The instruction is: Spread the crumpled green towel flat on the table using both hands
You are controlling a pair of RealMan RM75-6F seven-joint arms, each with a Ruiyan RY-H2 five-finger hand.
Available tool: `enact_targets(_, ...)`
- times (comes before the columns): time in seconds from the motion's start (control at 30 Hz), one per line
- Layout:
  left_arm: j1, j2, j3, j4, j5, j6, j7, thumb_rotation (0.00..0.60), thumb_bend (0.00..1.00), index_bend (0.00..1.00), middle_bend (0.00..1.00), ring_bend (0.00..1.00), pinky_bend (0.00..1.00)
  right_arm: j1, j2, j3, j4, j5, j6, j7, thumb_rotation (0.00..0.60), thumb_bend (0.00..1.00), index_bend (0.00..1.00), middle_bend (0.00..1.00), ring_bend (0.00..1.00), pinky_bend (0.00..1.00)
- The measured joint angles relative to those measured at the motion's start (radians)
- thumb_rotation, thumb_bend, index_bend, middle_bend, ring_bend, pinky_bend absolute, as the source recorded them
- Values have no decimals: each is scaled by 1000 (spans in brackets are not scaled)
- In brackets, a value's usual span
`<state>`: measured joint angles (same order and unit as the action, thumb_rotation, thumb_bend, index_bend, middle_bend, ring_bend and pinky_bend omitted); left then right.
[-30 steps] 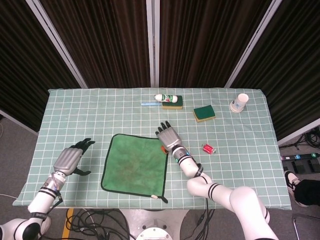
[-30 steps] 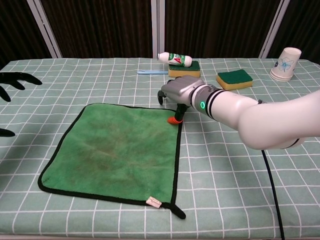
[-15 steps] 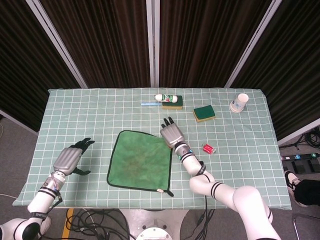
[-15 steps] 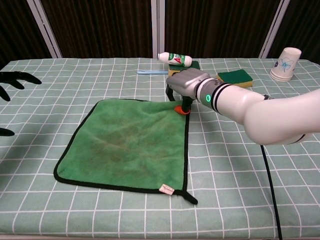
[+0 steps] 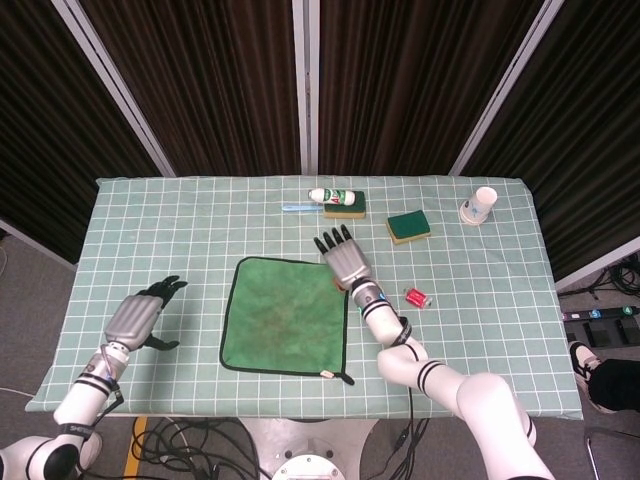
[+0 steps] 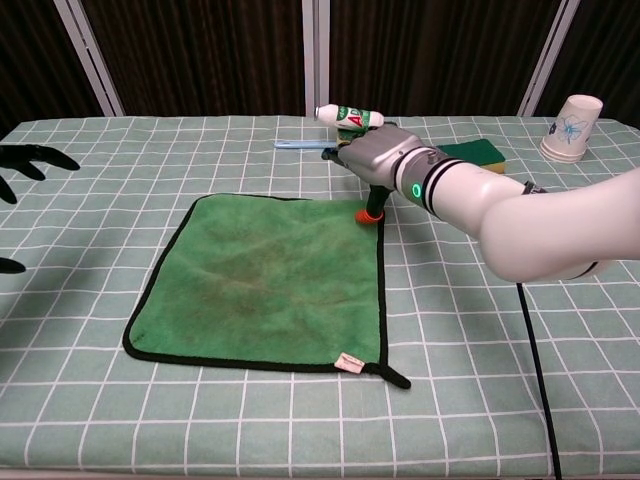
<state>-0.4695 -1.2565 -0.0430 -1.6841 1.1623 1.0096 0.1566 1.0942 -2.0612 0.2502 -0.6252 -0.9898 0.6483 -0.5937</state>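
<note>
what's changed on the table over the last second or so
The right hand, a fingertip pressed at the green towel's far right corner, has dragged the towel away from the robot and to its right. The left hand stayed off to the side; the sponges, bottle and cup did not move.

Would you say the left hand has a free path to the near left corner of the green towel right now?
Probably yes: the left hand is open beside the green towel, with only bare tablecloth between them.
</note>
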Motion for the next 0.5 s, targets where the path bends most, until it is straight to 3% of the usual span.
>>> enact_targets(0.2,10,2,-12,8,-6,33,0,600,0,157,155,152,273,-50,86,-2,-125,-25,73,17,462,189,0,3,0,0)
enact_targets(0.5,57,-38,-31,96,1,173,34,600,0,158,155,152,265,-237,390,-60,-553,-103,299,39,509,195,0,16,0,0)
